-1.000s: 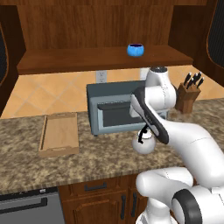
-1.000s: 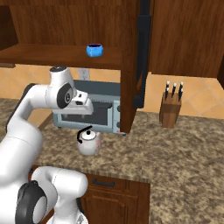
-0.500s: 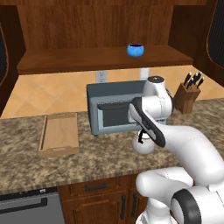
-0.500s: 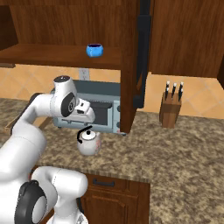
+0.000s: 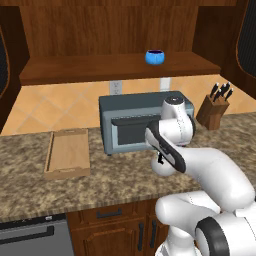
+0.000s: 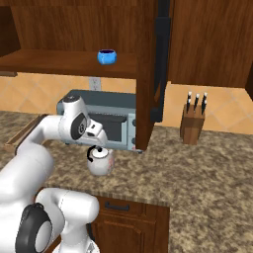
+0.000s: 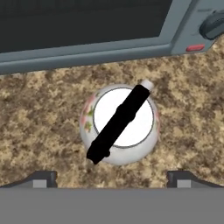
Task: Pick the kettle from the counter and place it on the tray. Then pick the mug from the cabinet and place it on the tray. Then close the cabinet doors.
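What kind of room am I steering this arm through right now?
A home kitchen, rendered rather than real. It has a speckled brown-grey granite counter with wooden drawers below, a grey toaster oven against a tiled backsplash, a wooden knife block, and a dark wooden wall cabinet.

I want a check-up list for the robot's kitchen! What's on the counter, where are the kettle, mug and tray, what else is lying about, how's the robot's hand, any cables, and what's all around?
Surface: speckled brown-grey granite counter, wooden drawers below.
Job's things: small round silvery-white kettle with black arched handle stands on the counter before the toaster oven; light wooden tray lies bare to its left; small bright blue mug sits on the dark wooden cabinet shelf; cabinet door with black bar handle stands open.
Clutter: grey toaster oven; wooden knife block.
Grippers: gripper hangs above the kettle, jaws wide open, holding nothing.
Cables: nothing seen.
Surroundings: tan tiled wall with white sockets.
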Available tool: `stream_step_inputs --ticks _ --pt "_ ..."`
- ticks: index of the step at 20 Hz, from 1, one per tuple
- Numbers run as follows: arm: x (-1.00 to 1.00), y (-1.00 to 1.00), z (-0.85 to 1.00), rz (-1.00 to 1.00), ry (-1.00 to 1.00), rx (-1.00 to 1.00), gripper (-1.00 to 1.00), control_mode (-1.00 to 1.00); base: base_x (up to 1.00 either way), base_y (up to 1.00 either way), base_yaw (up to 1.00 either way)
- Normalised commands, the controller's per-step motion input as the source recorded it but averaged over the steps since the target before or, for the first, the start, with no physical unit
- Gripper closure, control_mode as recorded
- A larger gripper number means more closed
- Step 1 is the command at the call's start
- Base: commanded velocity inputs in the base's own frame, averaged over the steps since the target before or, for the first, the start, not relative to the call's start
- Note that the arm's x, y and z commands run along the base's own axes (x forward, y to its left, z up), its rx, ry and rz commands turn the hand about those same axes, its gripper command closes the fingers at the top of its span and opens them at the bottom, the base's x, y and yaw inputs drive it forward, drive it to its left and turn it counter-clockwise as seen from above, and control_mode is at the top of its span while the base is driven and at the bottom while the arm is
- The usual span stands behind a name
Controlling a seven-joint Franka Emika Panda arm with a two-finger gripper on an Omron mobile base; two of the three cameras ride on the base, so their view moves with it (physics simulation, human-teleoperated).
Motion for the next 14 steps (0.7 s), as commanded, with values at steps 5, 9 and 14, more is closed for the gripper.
stream_step_inputs --ticks 5,9,14 --pt "0.13 0.0 -0.23 -0.06 0.05 0.0 -1.0 -1.0 0.0 0.0 0.0" --pt "0.11 0.0 -0.13 -0.05 0.09 0.0 -1.0 -1.0 0.0 0.0 0.0" --pt "0.01 0.0 -0.07 -0.02 0.07 0.0 -1.0 -1.0 0.0 0.0 0.0"
